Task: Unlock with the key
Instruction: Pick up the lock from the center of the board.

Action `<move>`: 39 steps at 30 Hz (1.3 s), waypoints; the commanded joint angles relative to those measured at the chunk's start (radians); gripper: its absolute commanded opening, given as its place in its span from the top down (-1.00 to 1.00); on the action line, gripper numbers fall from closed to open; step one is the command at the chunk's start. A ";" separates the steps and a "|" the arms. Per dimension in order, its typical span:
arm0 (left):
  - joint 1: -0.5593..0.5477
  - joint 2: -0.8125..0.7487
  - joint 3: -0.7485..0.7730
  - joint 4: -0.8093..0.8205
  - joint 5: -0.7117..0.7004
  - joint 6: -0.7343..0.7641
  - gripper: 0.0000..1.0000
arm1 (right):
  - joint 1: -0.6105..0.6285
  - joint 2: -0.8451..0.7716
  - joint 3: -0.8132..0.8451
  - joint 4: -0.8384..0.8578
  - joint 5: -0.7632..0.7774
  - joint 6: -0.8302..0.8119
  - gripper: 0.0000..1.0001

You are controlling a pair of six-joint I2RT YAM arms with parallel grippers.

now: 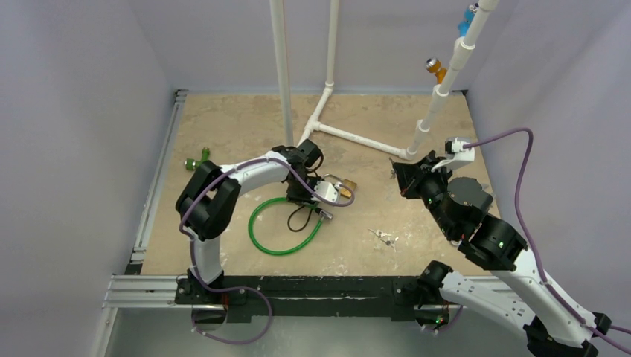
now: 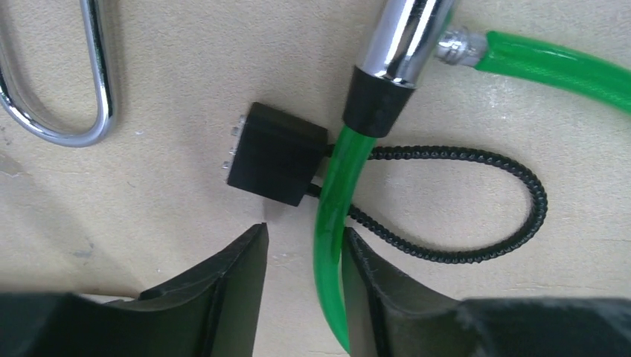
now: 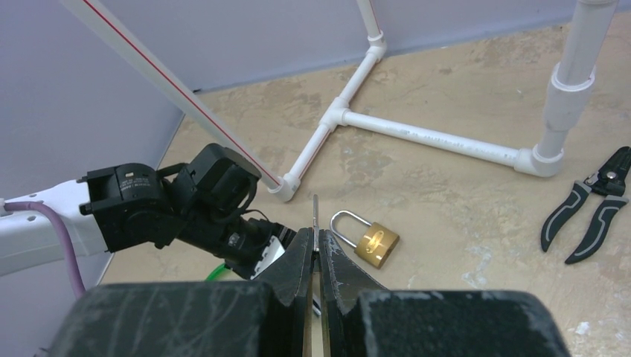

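A brass padlock (image 3: 376, 244) with a silver shackle (image 2: 89, 89) lies flat on the table, also visible from above (image 1: 348, 186). My right gripper (image 3: 315, 239) is shut on a thin silver key (image 3: 315, 212), whose blade sticks up past the fingertips, high above the table, to the right of the padlock. My left gripper (image 2: 303, 230) points down at the table beside the padlock. Its jaws are open around a green cable (image 2: 331, 223), which rests against the right finger (image 2: 379, 282). Just ahead lies a small black lock body (image 2: 275, 152) with a black coiled cable loop (image 2: 513, 223).
The green cable forms a loop (image 1: 286, 227) ending in a chrome cylinder (image 2: 402, 44). A loose bunch of keys (image 1: 383, 238) lies at centre right. White PVC pipes (image 1: 350, 137) stand at the back, black pliers (image 3: 588, 204) lie to the right, and a green object (image 1: 197, 161) at the left.
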 commanded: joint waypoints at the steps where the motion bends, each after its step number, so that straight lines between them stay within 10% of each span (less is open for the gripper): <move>1: -0.010 -0.001 -0.040 0.065 -0.032 0.052 0.32 | -0.002 -0.005 0.042 0.014 0.010 0.006 1.00; 11: -0.049 -0.021 -0.101 0.133 -0.108 0.037 1.00 | -0.003 -0.001 0.045 0.015 0.000 0.012 1.00; 31: 0.001 -0.610 0.188 -0.323 0.084 -0.163 1.00 | -0.002 0.078 0.105 0.095 -0.216 -0.096 1.00; 39: 0.028 -0.963 -0.062 -0.058 -0.003 -0.209 1.00 | -0.003 0.169 0.167 0.156 -0.512 -0.167 1.00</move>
